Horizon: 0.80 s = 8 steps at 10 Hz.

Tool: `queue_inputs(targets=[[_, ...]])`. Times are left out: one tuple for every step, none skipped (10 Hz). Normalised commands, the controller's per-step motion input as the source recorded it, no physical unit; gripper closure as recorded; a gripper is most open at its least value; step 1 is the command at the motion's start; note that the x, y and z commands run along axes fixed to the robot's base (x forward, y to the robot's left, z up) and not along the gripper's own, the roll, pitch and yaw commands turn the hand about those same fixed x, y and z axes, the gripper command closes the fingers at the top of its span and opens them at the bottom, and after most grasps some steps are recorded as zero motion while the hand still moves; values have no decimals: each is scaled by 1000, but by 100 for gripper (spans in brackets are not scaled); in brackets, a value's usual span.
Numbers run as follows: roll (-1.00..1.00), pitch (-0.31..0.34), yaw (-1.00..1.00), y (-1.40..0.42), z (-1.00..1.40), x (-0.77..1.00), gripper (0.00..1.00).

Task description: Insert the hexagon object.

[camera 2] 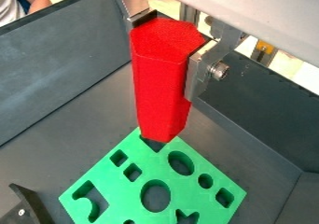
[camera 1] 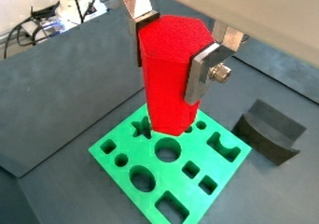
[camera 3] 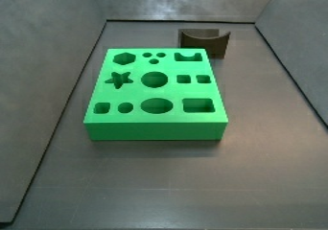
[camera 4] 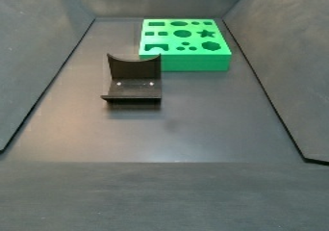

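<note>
Dark floor (camera 3: 269, 167) holds green block and black curved holder | pincer (camera 1: 173, 52) clamps hexagon object (camera 1: 169, 74) above green block (camera 1: 187, 172) edge

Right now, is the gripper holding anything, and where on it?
Yes. The gripper holds the red hexagon object upright, fingers clamped on opposite sides of its upper part, above the green block.

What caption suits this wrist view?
Claw holding the red hexagon peg upright above the green block.

We see the tool (camera 1: 174, 52) in both wrist views only, pointing downward, its two flat silver fingers (camera 2: 203, 67) clamped against opposite sides of the red hexagon object (camera 1: 167, 74), held upright between them.
</note>
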Motion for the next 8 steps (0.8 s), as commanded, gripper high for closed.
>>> queue_inputs(targets=[[9, -19, 0, 697, -1000, -260, 100], [4, -14, 0, 729, -1000, -260, 100], [0, -30, 0, 734, -1000, -254, 100], [0, -41, 0, 834, -1000, -389, 100], [-19, -86, 0, 837, -1000, -631, 100], [-33, -197, 0, 666, -909, -840, 100], [-63, -237, 0, 569, -814, -894, 100], [-149, -281, 40, 460, -620, -717, 100]])
